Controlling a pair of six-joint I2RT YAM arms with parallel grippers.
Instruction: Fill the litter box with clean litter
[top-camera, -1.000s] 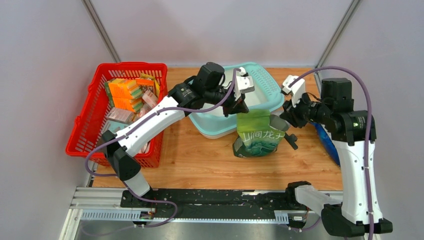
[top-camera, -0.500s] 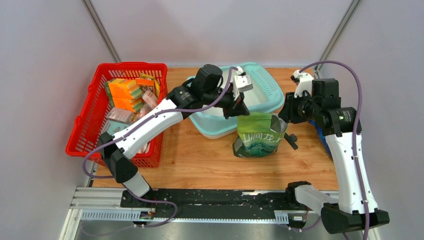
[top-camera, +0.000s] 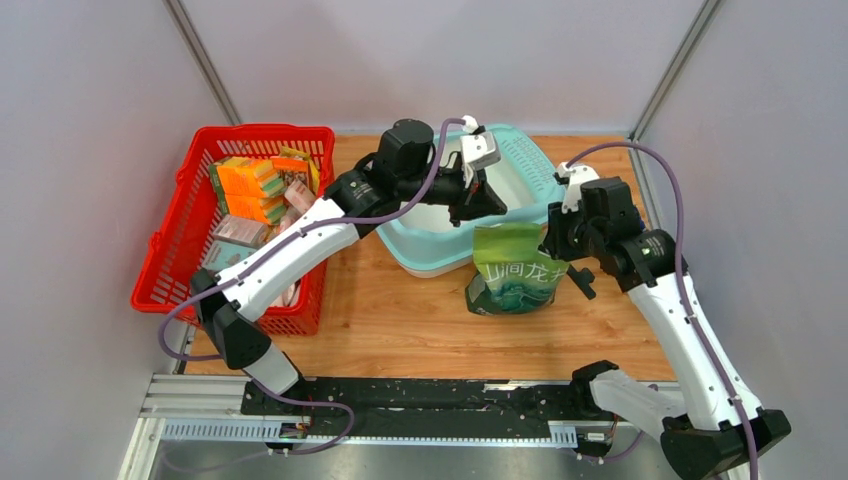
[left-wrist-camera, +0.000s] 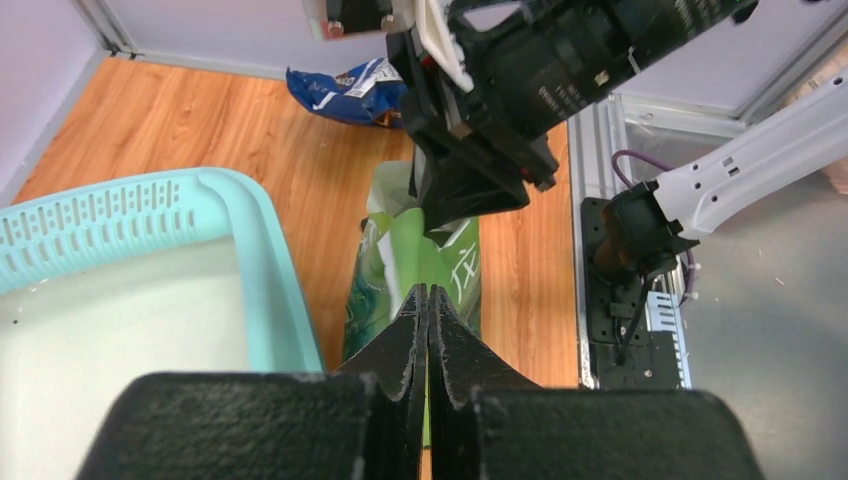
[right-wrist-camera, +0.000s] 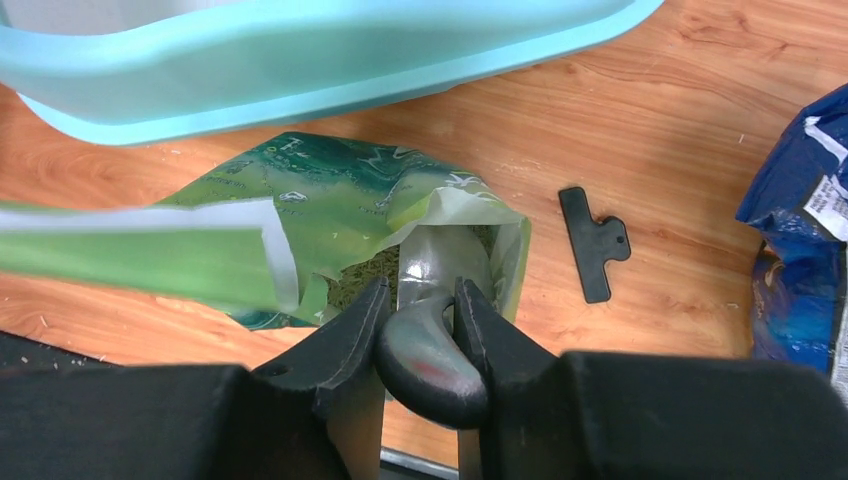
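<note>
The light-teal litter box (top-camera: 536, 166) lies at the back middle; its whitish floor (left-wrist-camera: 120, 330) carries only a few specks. In front of it stands a green printed bag (top-camera: 515, 272), its mouth open. My left gripper (top-camera: 492, 208) hangs over the box's near rim (left-wrist-camera: 258, 260), shut (left-wrist-camera: 428, 292) on nothing, just clear of the bag's top edge, which stretches out as a green flap (right-wrist-camera: 130, 250). My right gripper (right-wrist-camera: 420, 290) is shut on the handle of a grey scoop (right-wrist-camera: 432, 345). The scoop's bowl (right-wrist-camera: 440, 260) reaches into the bag mouth, where clean litter granules (right-wrist-camera: 362, 280) show.
A red mesh basket (top-camera: 165, 250) full of packets stands at the left. A blue packet (right-wrist-camera: 795, 250) lies at the right edge, and a black clip (right-wrist-camera: 595, 240) rests on the wood beside the bag. The black rail (top-camera: 420, 395) runs along the near edge.
My right arm has swung left and leaned in, bringing its gripper closer over the bag mouth. The left gripper has risen slightly toward the box. The bag stays put.
</note>
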